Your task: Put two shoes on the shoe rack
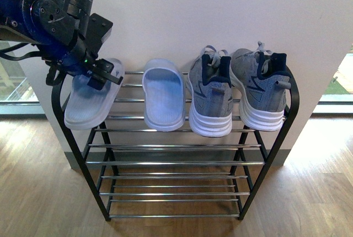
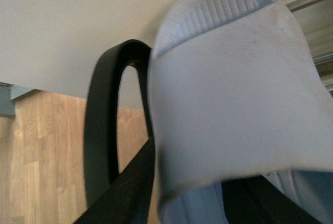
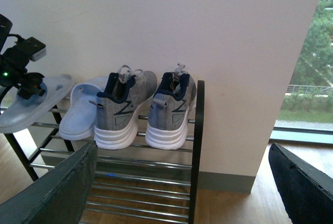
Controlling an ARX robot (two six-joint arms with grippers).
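home entryway: shoe rack (image 1: 265, 162), wood floor (image 1: 38, 193), floor-length windows (image 3: 307, 67).

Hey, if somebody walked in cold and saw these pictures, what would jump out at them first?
Probably the left gripper holding a pale blue rubber slide at the left end of the black-framed chrome-bar shoe rack. Its top shelf also carries a second blue slide and two grey knit sneakers.

Bright even daylight, left wrist blurred
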